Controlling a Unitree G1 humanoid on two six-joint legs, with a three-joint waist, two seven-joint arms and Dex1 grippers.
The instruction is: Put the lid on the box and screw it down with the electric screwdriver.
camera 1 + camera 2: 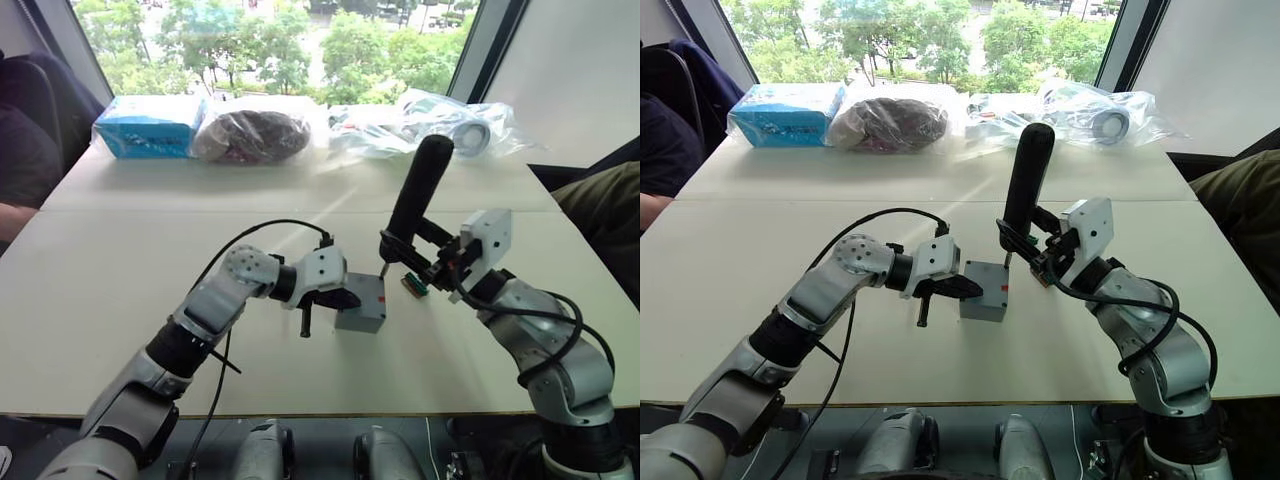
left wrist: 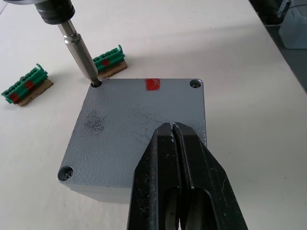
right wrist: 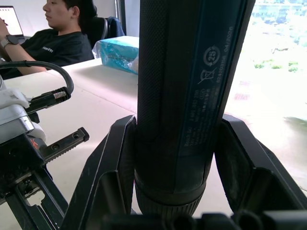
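Note:
The grey lid [image 2: 124, 124] lies on top of the grey box [image 1: 362, 312] near the table's middle, a red mark on its right edge. My left gripper [image 2: 171, 127] is shut, its tips resting on the lid's top from the left. My right gripper [image 1: 405, 250] is shut on the black electric screwdriver [image 1: 418, 190], which stands nearly upright, leaning away. Its metal bit [image 2: 79, 50] sits in the screw hole at the lid's far corner. Two other corner screws show on the lid.
Two green terminal blocks [image 2: 109, 60] [image 2: 24, 86] lie just right of the box. At the table's back stand a blue package [image 1: 150, 125], a dark bag [image 1: 255, 135] and clear bags [image 1: 440, 125]. A person [image 3: 62, 33] sits at the left; another's arm [image 1: 600, 210] is at the right.

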